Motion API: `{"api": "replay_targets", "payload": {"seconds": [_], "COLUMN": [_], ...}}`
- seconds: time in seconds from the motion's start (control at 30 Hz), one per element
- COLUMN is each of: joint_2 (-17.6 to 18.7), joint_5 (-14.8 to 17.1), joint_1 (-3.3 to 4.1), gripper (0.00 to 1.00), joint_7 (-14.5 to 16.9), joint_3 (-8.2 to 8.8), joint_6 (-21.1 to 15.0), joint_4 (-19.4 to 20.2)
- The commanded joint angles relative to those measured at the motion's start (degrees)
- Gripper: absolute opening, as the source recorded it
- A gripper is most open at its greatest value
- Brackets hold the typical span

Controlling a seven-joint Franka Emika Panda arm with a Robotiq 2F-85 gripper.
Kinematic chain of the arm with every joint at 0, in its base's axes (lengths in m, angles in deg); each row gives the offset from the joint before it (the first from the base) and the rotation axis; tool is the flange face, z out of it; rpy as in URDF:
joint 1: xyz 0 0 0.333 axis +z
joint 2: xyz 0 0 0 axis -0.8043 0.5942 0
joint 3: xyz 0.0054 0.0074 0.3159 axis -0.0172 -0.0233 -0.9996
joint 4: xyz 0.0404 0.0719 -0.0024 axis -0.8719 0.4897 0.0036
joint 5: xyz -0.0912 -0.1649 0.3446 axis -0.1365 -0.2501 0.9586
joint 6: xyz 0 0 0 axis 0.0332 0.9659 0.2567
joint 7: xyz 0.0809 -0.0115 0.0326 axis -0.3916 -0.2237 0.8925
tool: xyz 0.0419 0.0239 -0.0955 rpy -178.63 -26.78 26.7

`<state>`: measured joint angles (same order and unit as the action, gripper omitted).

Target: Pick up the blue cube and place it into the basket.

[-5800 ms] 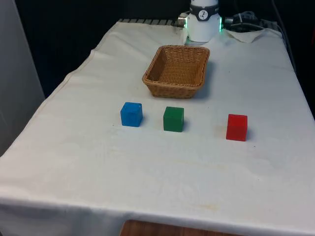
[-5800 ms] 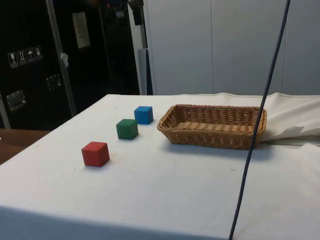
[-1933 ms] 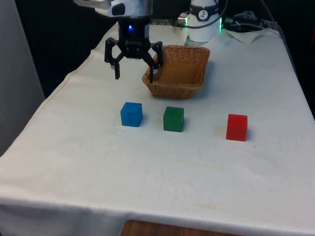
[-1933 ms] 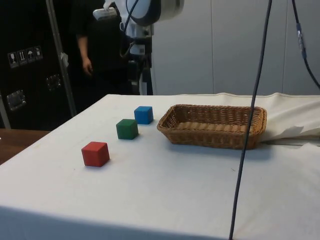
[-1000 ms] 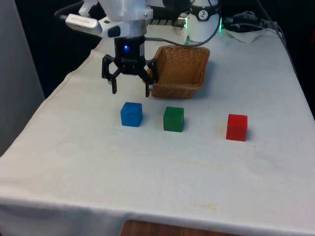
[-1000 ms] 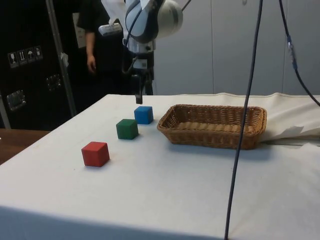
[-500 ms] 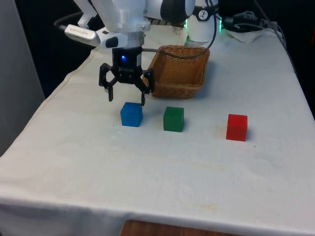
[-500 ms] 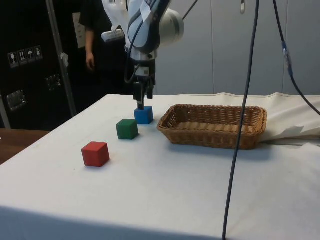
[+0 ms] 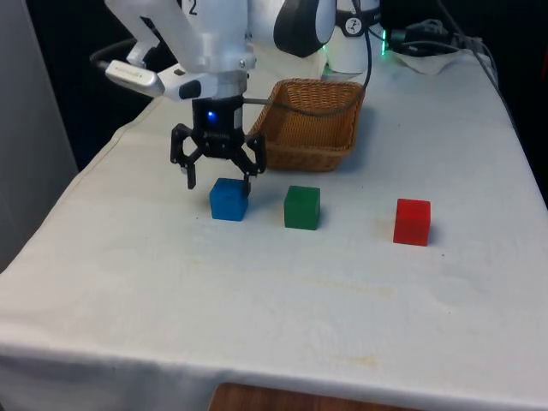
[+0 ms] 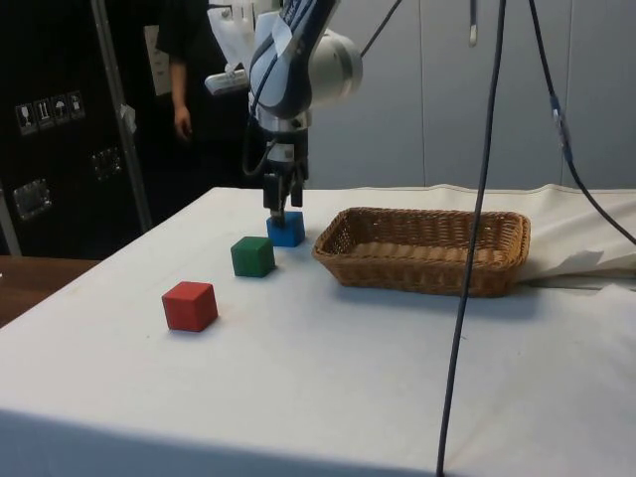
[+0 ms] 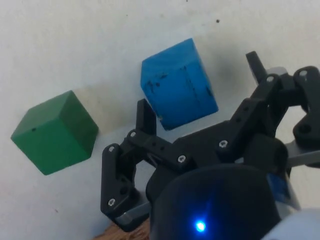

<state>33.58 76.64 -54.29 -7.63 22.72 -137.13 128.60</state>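
Your gripper hung spread wide just above the blue cube, its two fingers apart and holding nothing. You could see in the wrist view that one finger stood close beside the cube's face while the other stood off its opposite side, neither one pressing on it. From the side view you had the gripper low over the cube, its tips about level with the cube's top. You had the blue cube resting flat on the white cloth, the first in a row of three, with the green cube just beside it toward the front view's right and the red cube well apart further along. Your wicker basket sat near, behind the blue and green cubes. At the side, behind the table, you had a person in dark clothes standing.
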Motion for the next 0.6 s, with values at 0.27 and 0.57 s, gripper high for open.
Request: {"api": "replay_targets", "payload": {"seconds": [0.27, 0.57], "joint_2": [1.7, 1.8], "joint_5": [1.7, 1.4], "joint_1": [-0.92, -0.57], "gripper": [1.0, 1.0], "joint_7": [2.0, 1.6], "joint_3": [-0.06, 0.29], "joint_6": [0.3, 0.4], "joint_4": [-1.8, -1.7]}}
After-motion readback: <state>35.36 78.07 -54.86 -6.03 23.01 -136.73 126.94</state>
